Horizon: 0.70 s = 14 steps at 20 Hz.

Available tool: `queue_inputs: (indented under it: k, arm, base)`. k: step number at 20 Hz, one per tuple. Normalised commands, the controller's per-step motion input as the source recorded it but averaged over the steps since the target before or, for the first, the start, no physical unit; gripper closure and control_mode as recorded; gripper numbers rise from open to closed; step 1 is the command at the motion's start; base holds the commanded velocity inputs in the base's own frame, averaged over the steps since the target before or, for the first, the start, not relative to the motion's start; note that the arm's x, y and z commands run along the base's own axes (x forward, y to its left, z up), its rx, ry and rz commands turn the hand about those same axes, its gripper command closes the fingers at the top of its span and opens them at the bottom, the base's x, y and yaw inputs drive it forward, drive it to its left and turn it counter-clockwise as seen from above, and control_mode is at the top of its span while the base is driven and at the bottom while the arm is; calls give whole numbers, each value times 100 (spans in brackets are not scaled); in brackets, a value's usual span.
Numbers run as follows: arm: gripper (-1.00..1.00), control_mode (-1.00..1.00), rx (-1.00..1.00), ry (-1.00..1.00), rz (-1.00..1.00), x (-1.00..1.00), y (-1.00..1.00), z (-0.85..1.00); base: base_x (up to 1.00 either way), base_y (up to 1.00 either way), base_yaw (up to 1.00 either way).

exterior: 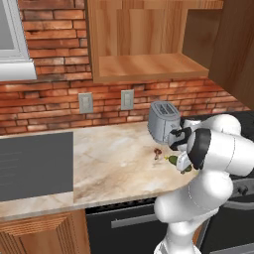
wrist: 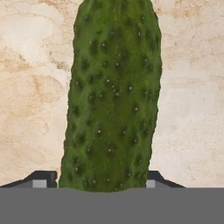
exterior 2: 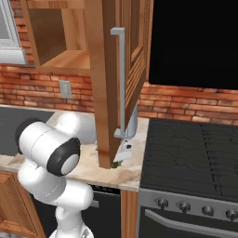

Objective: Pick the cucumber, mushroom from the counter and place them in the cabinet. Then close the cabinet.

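cucumber (wrist: 113,96) between jaws, on counter (wrist: 192,87)

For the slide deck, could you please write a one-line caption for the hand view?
Pincer straddling the dark green cucumber lying on the marbled counter, fingertips on either side.

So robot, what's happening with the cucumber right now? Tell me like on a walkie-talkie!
Gripper down at the counter, one finger each side of the cucumber. Grip not confirmed. Mushroom waiting beside the toaster. Cabinet open.
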Motion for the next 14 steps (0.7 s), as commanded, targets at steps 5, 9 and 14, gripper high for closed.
queue_inputs:
  k: [5,9,14]
  arm:
    - [100,-100,1,-2,11,7,0,-65]
    - [100,-100,0,1,5,-10,0,-16]
    - [100,-100,0,-6,12,-37,3,22]
  base:
    - [0,0,0]
    - [0,0,0]
    - [0,0,0]
